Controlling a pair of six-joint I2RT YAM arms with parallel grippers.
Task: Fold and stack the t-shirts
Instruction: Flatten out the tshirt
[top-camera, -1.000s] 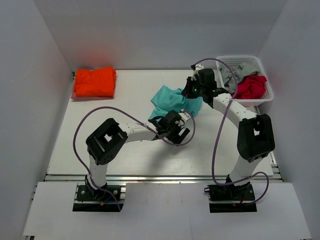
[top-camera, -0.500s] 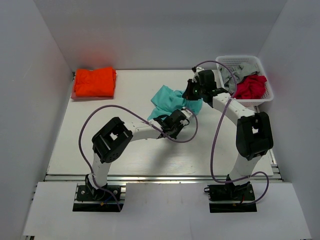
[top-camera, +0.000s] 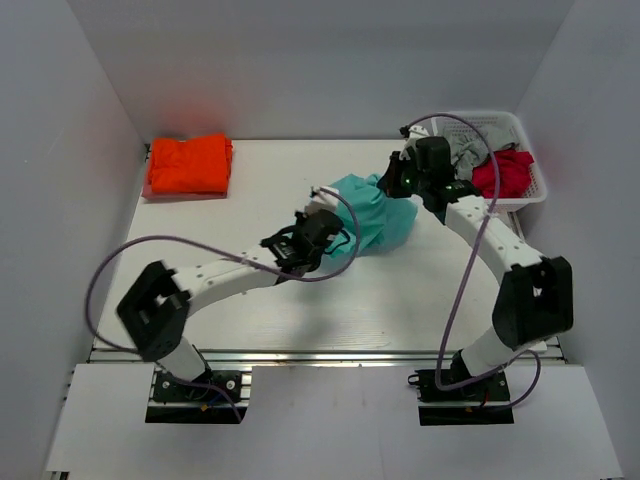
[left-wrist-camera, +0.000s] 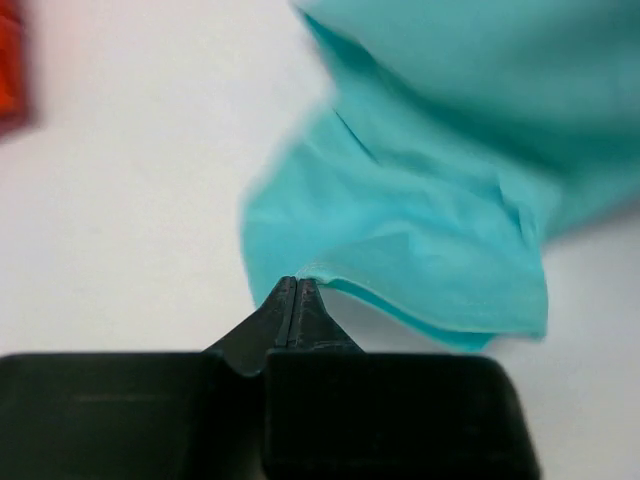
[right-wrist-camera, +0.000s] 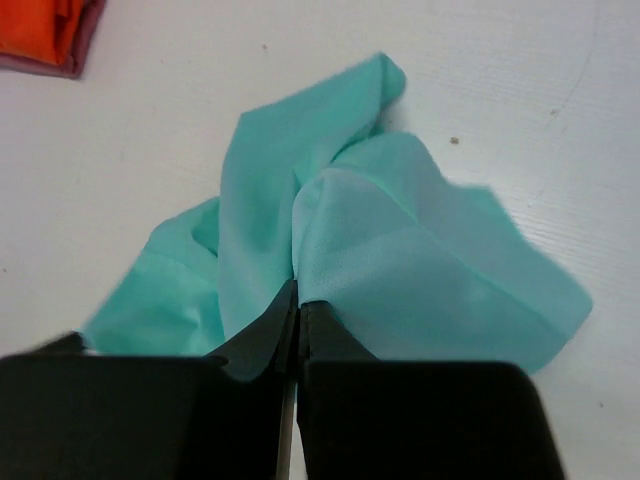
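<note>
A mint-teal t-shirt (top-camera: 378, 218) hangs bunched at mid-table between both arms. My left gripper (top-camera: 325, 216) is at its left side, and in the left wrist view the gripper (left-wrist-camera: 297, 283) is shut on the hem of the teal t-shirt (left-wrist-camera: 420, 230). My right gripper (top-camera: 398, 192) is at the shirt's back right edge. In the right wrist view this gripper (right-wrist-camera: 298, 292) is shut on a fold of the teal cloth (right-wrist-camera: 400, 260), which drapes down to the table. An orange t-shirt (top-camera: 188, 165) lies folded at the back left corner.
A white basket (top-camera: 480, 116) at the back right holds a red garment (top-camera: 505, 172) and a grey one (top-camera: 468, 150). White walls enclose the table on three sides. An edge of the orange shirt shows in the left wrist view (left-wrist-camera: 8, 60) and the right wrist view (right-wrist-camera: 40, 30).
My left gripper has shut on the teal shirt's hem, and its arm has stretched out. The right gripper has shifted right, and the shirt has moved that way with it.
</note>
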